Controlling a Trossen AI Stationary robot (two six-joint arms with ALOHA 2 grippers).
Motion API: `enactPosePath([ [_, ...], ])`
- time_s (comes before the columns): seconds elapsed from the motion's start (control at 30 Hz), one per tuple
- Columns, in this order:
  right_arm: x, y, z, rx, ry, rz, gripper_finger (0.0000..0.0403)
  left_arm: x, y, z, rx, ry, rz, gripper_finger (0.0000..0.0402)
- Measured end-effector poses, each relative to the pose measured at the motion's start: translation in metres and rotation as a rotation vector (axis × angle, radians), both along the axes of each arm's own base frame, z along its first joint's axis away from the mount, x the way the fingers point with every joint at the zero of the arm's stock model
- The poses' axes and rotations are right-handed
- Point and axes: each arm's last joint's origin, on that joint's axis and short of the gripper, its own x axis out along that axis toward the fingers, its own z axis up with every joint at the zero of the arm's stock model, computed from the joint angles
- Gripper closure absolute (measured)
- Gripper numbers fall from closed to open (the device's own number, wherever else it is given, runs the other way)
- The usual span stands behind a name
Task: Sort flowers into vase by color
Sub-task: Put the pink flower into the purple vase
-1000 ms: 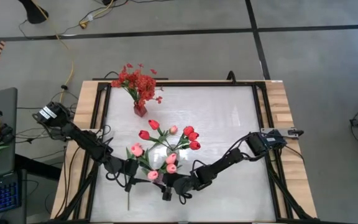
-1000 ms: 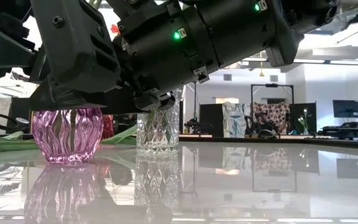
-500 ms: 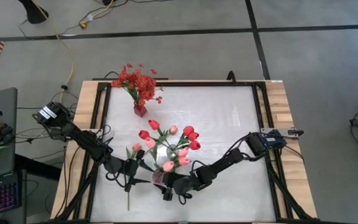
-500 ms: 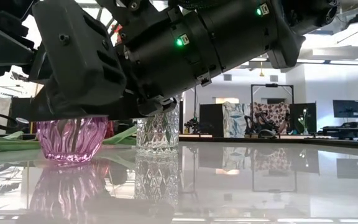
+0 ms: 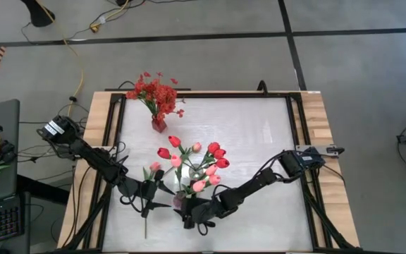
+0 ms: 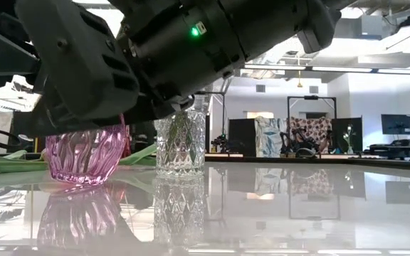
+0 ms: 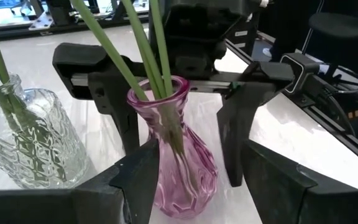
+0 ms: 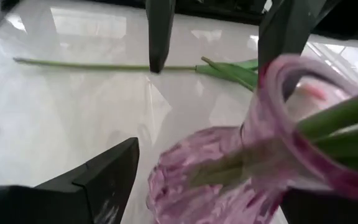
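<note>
Pink vase [image 7: 178, 155] tilted (tulips inside) between released right end effector [image 5: 186, 207]; left end effector [image 5: 162, 197] released.

It was a robotics lab or open workshop: a wood-edged table [image 5: 314, 113] stood on grey floor with loose cables [image 5: 76, 35], and beyond it were monitors [image 6: 395, 124], desks and other arm rigs [image 6: 299, 146].
</note>
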Motion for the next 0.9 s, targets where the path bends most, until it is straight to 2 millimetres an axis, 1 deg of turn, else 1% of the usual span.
enactPosePath([
  [0.2,-0.0003,-0.0002,-0.0005,-0.013,0.026,-0.002,0.0080,0.0000,0.0000,0.0000,0.000,0.000,0.000,0.0192],
  [0.3,-0.0003,-0.0002,-0.0005,-0.014,0.026,-0.002,0.0090,-0.0001,0.0001,-0.0003,0.002,0.003,0.000,0.0192],
  [0.8,-0.0006,-0.0003,-0.0008,-0.027,0.034,0.003,0.0086,-0.0002,0.0002,-0.0007,0.006,0.006,0.002,0.0192],
  [0.9,-0.0020,0.0026,-0.0009,-0.048,0.040,0.019,0.0086,-0.0002,0.0002,-0.0007,0.006,0.006,0.003,0.0192],
])
